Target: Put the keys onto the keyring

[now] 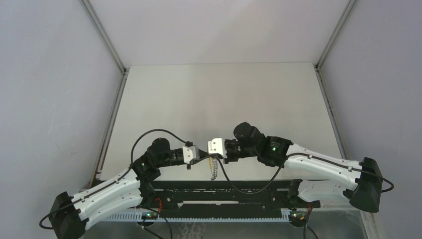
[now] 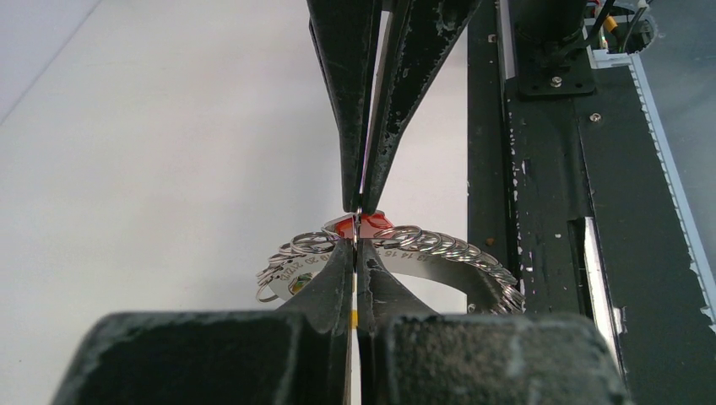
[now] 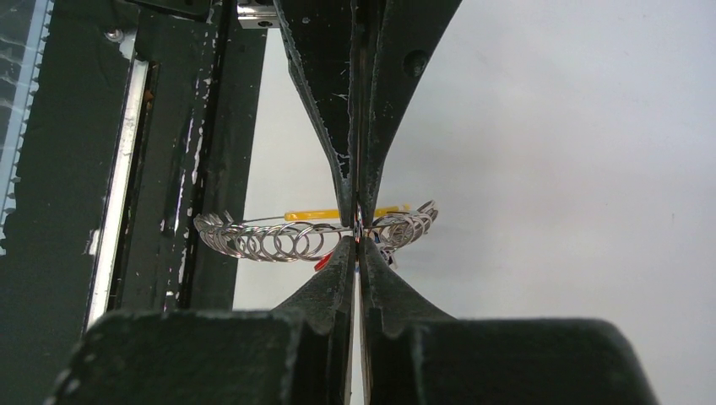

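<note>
From above, the left tool (image 1: 201,158) and the right tool (image 1: 213,155) are meeting tip to tip, both pinching shut, just beside the black rail (image 1: 219,186) at the near edge of the bench (image 1: 224,94). The keyring (image 1: 214,170) is hanging under them, and bare pale bench is lying open behind, up to the grey walls (image 1: 50,74). In the left wrist view, closed fingers are hiding the middle of the silver rings, a red key (image 2: 342,225) is peeking out at the tips, and what each tool is pinching is hard to tell. In the right wrist view, the keyring's yellow grip (image 3: 312,216) is showing just above the row of rings.
</note>
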`<state>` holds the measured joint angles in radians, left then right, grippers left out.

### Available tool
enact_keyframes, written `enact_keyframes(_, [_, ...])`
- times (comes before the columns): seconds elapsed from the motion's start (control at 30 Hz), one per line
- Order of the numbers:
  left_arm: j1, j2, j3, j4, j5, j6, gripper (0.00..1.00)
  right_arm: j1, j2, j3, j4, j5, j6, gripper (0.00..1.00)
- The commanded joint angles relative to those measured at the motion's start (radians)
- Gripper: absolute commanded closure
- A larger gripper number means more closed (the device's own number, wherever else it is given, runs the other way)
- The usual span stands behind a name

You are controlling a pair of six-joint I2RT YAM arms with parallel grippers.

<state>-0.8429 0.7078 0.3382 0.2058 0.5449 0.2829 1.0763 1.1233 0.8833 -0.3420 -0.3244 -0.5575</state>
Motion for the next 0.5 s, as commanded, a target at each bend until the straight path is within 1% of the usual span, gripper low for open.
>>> enact_keyframes(0.0, [-0.012,0.004,0.082,0.011,-0.002,0.025,1.0,0.012,-0.008,0.023,0.065,-0.029,0.016,1.0])
enact_keyframes(0.47, [-0.019,0.025,0.099,-0.024,-0.012,0.035,1.0,0.013,-0.013,0.023,0.075,-0.021,0.021,1.0])
